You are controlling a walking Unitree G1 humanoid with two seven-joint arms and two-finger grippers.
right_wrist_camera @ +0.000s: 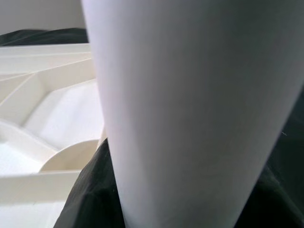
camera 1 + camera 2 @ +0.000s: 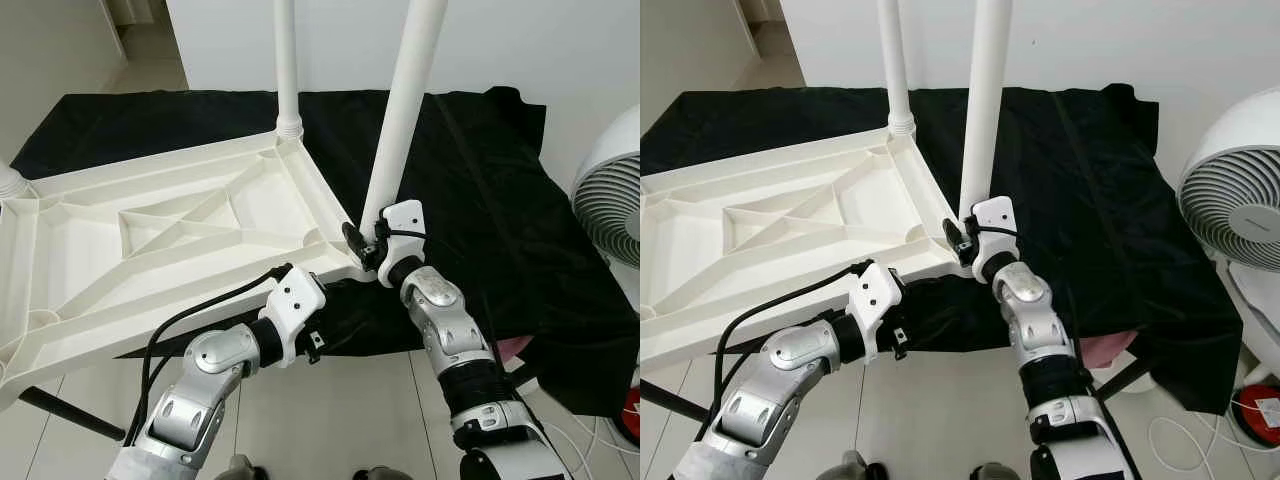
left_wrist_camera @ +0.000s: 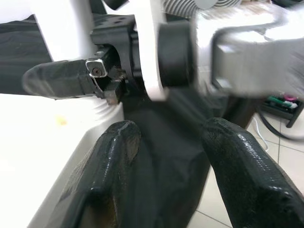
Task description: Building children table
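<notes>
Currently, a white plastic tabletop (image 2: pixel 180 225) lies upside down on a black cloth (image 2: pixel 470 180), ribbed underside facing up. The right gripper (image 2: pixel 368 243) sits at the near corner of the tabletop, its fingers closed around the base of a white table leg (image 2: pixel 400 120) that rises above it, leaning a little. In the right wrist view the leg (image 1: pixel 190 109) is pressed close against the camera, with a rounded corner socket (image 1: pixel 71 154) just beside it.

The left gripper (image 3: pixel 171 156) is just below and to the robot's left of the right one, in front of the tabletop's near edge. Its two black fingers (image 3: pixel 111 166) are spread apart with nothing between them, one touching the white edge.

Judging from this, the step in hand is seating this leg in its corner socket. To do it well, the leg should probably be brought upright over the socket before pressing or turning, while the left gripper steadies the tabletop so it does not slide on the cloth.

A second leg (image 2: pixel 287 70) already stands upright in the far corner beyond the right gripper.

No container holds anything; the hollow cells between the tabletop's ribs are bare. A white fan (image 2: pixel 612 190) stands on the floor, well off to the right.
</notes>
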